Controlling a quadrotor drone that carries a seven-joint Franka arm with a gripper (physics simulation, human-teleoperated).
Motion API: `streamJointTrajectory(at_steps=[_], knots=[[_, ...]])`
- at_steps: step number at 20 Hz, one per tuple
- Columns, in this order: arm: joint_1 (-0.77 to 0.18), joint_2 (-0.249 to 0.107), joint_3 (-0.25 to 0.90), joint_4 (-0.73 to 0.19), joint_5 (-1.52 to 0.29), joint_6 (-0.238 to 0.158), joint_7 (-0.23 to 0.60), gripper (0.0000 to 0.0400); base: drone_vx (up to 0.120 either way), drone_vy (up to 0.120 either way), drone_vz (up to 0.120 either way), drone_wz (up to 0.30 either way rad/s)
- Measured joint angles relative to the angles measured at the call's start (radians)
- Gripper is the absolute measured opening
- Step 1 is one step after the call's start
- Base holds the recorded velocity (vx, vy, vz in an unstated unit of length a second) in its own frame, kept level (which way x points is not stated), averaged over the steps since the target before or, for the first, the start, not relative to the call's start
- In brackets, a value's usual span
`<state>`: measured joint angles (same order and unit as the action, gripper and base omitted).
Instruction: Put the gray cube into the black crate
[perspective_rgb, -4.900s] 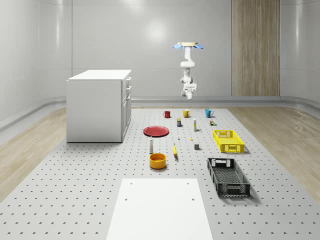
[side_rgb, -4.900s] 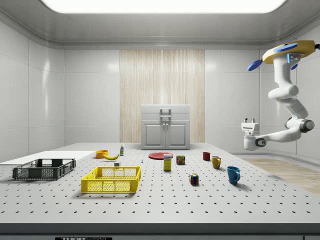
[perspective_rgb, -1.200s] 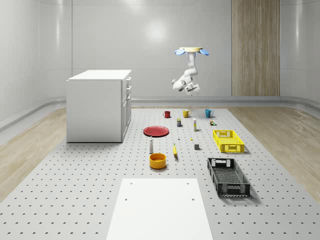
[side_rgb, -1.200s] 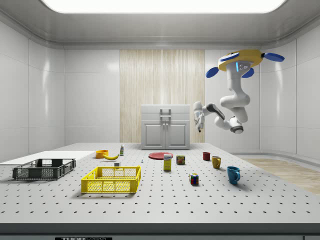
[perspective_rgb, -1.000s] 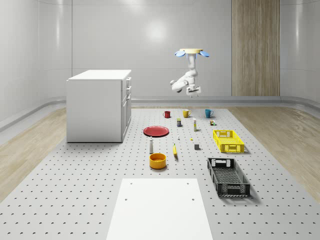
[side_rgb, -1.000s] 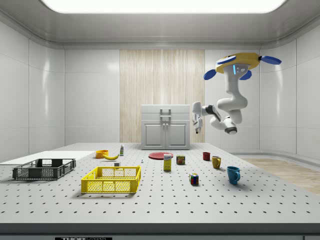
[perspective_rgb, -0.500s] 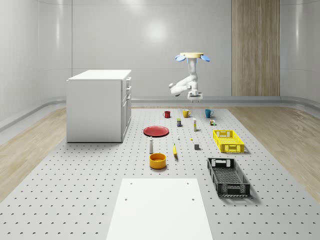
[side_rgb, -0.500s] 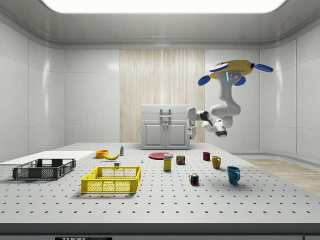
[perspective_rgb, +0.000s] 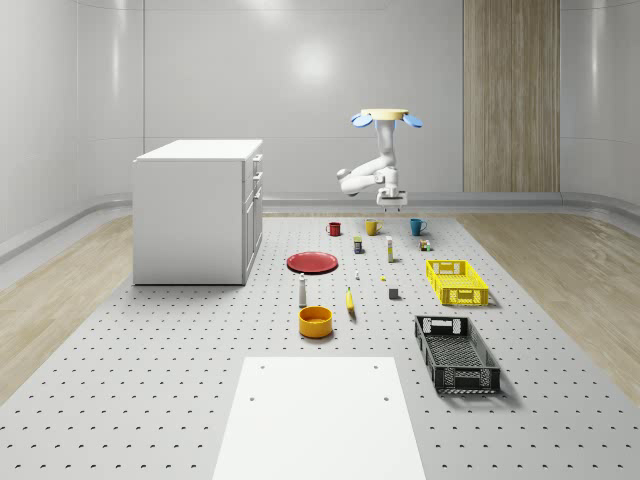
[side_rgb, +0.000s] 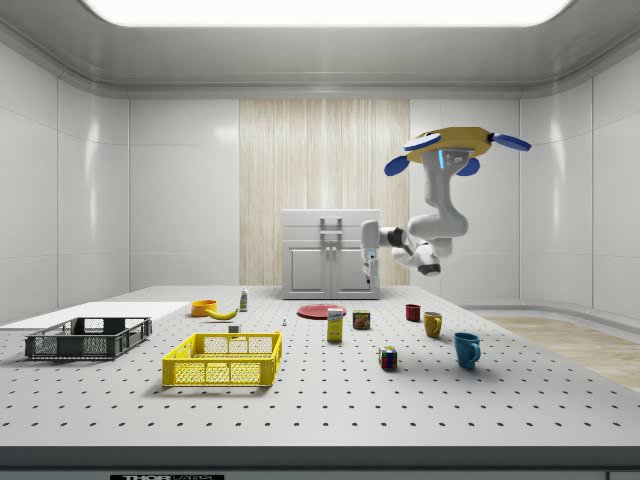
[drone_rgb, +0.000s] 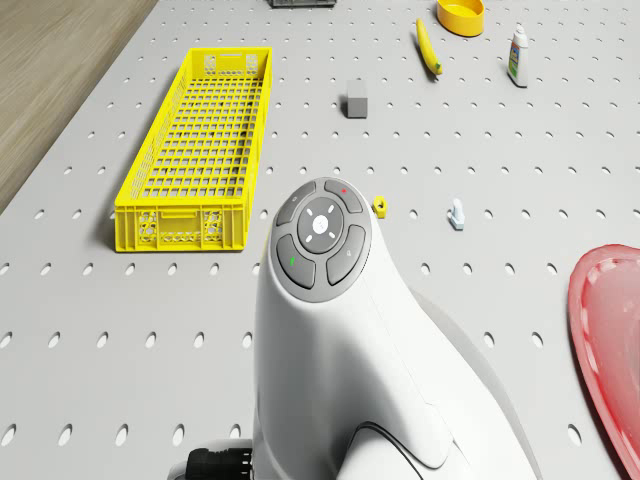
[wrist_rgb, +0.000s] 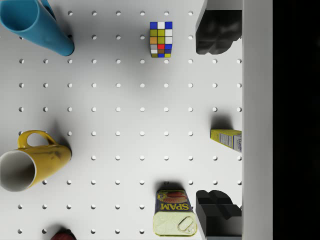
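Drone (perspective_rgb: 385, 116) hovers above the mugs at upper centre of the whole-scene view — claw (wrist_rgb: 218, 122) spread wide, empty, pointing down for the approach. Gray cube (perspective_rgb: 394, 293) sits on the surface mid-frame, black crate (perspective_rgb: 456, 353) lower right — well apart.

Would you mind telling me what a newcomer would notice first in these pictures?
Probably the drone hovering high over the far end of the table, above the mugs, its gripper hanging open in the air. Then the yellow crate, beyond the black crate along the whole-scene view's right.
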<state>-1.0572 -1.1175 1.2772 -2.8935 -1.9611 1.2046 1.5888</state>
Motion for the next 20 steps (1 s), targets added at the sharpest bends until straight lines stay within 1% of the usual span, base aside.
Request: streamJointTrajectory(at_steps=[1,4,8,9,13,17,20], knots=[[-0.002,-0.005,0.002,0.0,0.003,0.004,0.002,0.04,0.12,0.0,-0.12,0.0],[-0.009,-0.021,0.008,0.001,0.011,0.018,0.008,0.04,0.12,0.0,-0.013,0.0],[-0.017,-0.041,0.015,0.003,0.021,0.036,0.016,0.04,0.12,-0.12,0.0,0.0],[-0.019,-0.046,0.016,0.003,0.024,0.04,0.017,0.04,0.12,-0.04,0.0,0.0],[-0.026,-0.066,0.023,0.005,0.034,0.058,0.024,0.04,0.12,0.0,-0.11,0.0],[-0.032,-0.085,0.028,0.006,0.044,0.075,0.03,0.04,0.12,0.0,-0.01,0.0],[-0.036,-0.099,0.032,0.007,0.051,0.088,0.034,0.04,0.12,0.0,-0.12,0.0]])
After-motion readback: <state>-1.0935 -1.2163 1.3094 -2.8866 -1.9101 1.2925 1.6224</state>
